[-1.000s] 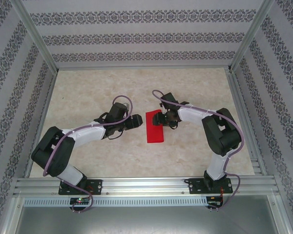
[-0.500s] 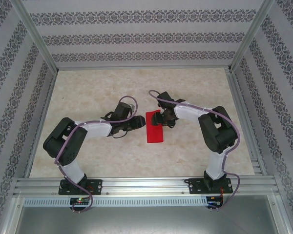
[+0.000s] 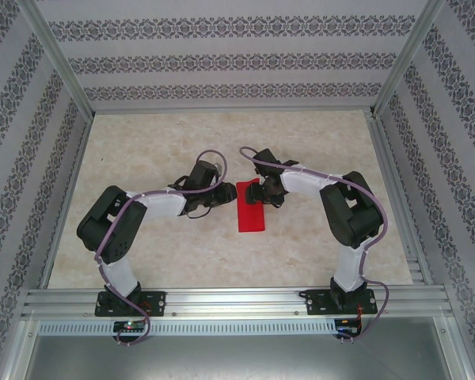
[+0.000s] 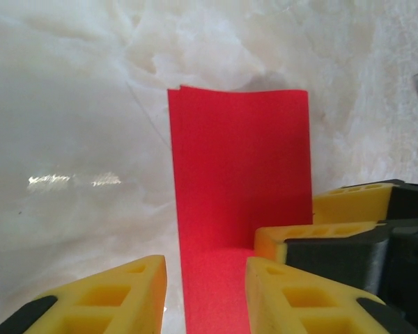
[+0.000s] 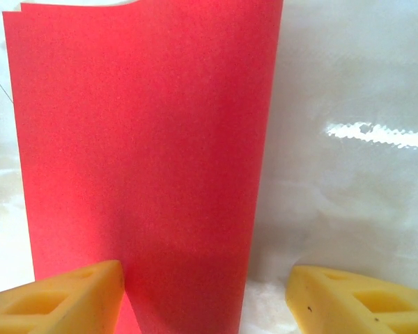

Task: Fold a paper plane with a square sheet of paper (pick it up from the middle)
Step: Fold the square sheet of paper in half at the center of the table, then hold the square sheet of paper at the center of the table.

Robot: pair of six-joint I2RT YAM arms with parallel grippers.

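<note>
There were two arms, two grippers and one paper on the table (image 3: pixel 142 253). The left gripper (image 3: pixel 225 195) sat low at the paper's 10 o'clock corner, pointing toward 3 o'clock. In its wrist view, its two yellow fingers (image 4: pixel 97 296) stood apart with a narrow gap between them, and the near end of the paper lay in that gap. I could not tell whether either pad touched it. The paper (image 3: pixel 251 210), a single red sheet folded to a long rectangle, lay flat near the middle of the table, its long side running from 12 to 6 o'clock. In the wrist views two layers showed at its far end. The right gripper (image 3: pixel 263 190) sat at the paper's 1 o'clock corner, pointing toward 9 o'clock, its jaws wide apart. In its wrist view one finger (image 5: pixel 59 299) sat over the paper and the other rested over bare table. Compared with a second earlier, the left arm had swung toward 3 o'clock, bringing its gripper up to the paper. The right gripper had shifted only slightly at the same corner, and the paper had kept its place.
</note>
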